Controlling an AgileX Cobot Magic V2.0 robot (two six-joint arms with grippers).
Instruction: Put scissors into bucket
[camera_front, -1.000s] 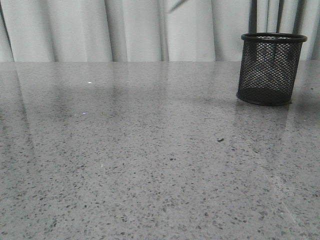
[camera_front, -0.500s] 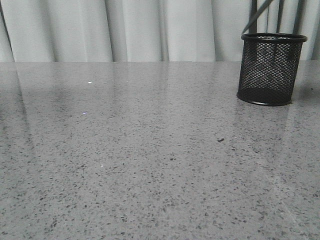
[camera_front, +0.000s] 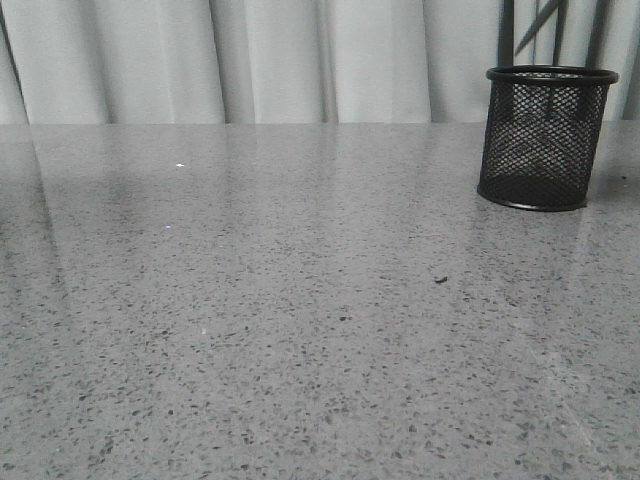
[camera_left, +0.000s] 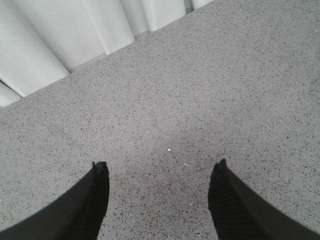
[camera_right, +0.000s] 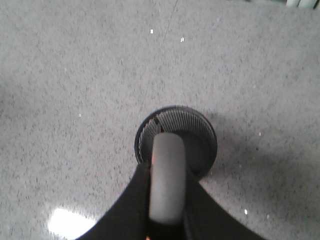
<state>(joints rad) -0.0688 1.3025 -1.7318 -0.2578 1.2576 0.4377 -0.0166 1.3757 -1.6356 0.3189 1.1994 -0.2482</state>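
The left gripper's black fingers (camera_left: 97, 200) are spread wide apart above bare speckled grey stone table (camera_front: 300, 320), grasping nothing. The right gripper's black fingers (camera_right: 131, 210) are clenched on the scissors with a dark grey oval handle loop (camera_right: 168, 180), held directly over the small black wire-mesh cylindrical bucket (camera_front: 546, 136). That bucket stands upright near the table's far right corner. In the front view a thin dark blade tip shows just above its rim.

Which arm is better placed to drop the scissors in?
Right. Its tool is shut on the scissors directly above the bucket; the left tool is open over bare table.
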